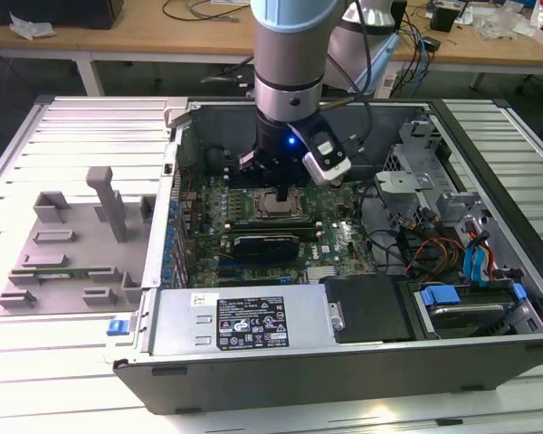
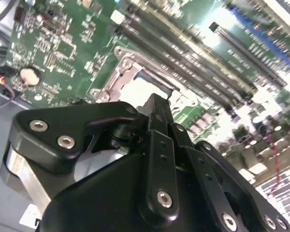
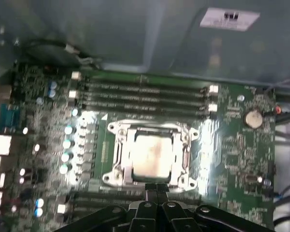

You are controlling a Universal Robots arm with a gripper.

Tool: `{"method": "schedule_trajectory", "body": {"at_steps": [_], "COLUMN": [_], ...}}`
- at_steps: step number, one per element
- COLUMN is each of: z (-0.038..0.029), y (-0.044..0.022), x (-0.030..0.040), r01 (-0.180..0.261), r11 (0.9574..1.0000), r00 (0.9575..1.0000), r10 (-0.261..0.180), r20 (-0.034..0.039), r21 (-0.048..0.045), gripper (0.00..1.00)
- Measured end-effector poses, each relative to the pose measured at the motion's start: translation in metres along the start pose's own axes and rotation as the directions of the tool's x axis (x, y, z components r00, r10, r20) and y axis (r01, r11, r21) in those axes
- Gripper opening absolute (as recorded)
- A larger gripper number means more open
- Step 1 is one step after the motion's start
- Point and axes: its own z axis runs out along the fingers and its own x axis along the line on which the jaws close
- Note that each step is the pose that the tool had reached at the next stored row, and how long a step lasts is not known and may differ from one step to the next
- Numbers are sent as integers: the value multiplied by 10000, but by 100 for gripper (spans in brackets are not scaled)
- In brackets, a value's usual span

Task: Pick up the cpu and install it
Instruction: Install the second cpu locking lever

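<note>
First wrist view: I see the small pale silvery square cpu point(image 3: 152, 155) seated in the metal socket frame point(image 3: 117, 159) on the green motherboard point(image 3: 232, 145) | black gripper point(image 3: 157, 189) at cpu's 6 o'clock, fingers pressed together, holding nothing | exterior view: arm point(image 1: 288, 54) over open grey computer case point(image 1: 344, 362).

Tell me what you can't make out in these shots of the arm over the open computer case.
- Whether the cpu lies fully seated in the socket frame: glare washes its top in the first wrist view.
- The cpu's near edge: in the second wrist view the gripper covers it.
- Whether the gripper touches the cpu: in the exterior view the gripper hides the contact.
- Fine parts on the motherboard: blurred.
</note>
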Motion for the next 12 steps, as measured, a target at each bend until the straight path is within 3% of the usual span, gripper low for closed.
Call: {"method": "schedule_trajectory", "body": {"at_steps": [2, 4, 5, 12], "z": [8, 8, -23, -31], "y": [48, 51, 55, 56], "x": [-34, -62, -64, -64], "r01": [4, 2, 1, 1], "r11": [10000, 10000, 10000, 10000], "r00": [10000, 10000, 10000, 10000], "r10": [-4, -2, -1, -1], "r20": [-4, -20, -19, -20], "r21": [18, 38, 37, 37], "gripper": [11, 11, 11, 11]}}
